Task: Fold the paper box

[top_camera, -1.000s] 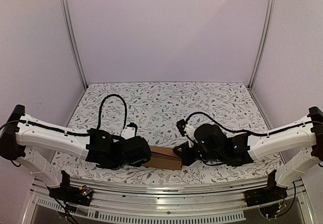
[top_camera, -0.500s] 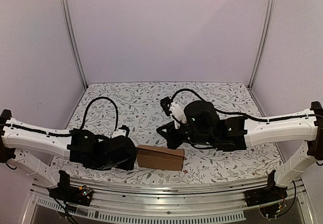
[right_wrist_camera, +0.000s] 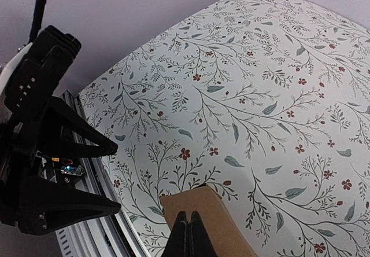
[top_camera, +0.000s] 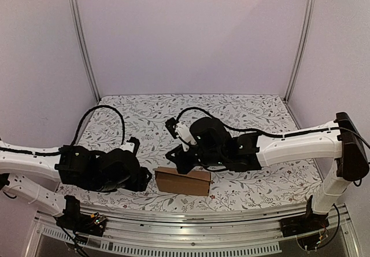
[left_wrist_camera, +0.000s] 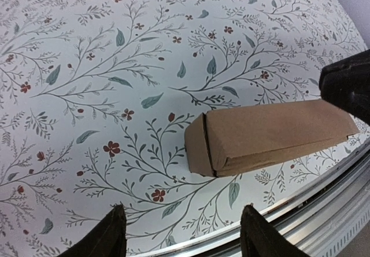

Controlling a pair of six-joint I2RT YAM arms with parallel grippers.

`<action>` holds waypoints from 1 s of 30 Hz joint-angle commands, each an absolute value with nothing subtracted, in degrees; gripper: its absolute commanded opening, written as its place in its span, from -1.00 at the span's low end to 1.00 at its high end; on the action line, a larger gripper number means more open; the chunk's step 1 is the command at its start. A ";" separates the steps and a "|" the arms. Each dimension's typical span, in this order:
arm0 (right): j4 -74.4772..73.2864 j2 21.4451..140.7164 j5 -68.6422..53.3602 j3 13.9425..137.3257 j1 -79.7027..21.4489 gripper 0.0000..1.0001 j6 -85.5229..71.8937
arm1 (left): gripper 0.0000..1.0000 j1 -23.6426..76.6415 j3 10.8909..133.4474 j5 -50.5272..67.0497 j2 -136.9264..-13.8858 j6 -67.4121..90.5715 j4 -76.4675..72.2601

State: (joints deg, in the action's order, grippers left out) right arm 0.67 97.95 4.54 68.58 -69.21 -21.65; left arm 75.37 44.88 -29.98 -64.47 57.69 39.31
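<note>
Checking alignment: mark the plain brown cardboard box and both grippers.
plain brown cardboard box [left_wrist_camera: 272, 131], left wrist view, top face.
left gripper [left_wrist_camera: 182, 212], left wrist view, between fingertips.
right gripper [right_wrist_camera: 187, 217], right wrist view, closed fingertips.

The paper box [top_camera: 182, 181] is a plain brown carton, matte and unprinted, closed up into a long, low rectangular block. It lies flat on a broad side in the lower middle of the top view, its length running left to right. In the left wrist view it sits right of centre, one small end face showing, with a dark seam along that end's edges. In the right wrist view only a corner shows, at bottom centre.
</note>
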 commanded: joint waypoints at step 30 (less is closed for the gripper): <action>6.92 99.95 -0.84 61.08 -69.18 -1.00 -25.46 | -1.00 55.49 40.22 -0.46 -69.28 39.45 9.56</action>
State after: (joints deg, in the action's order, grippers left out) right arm 11.44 104.25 -2.90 62.11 -69.21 -26.65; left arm 56.71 41.15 -4.40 -68.66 40.01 13.47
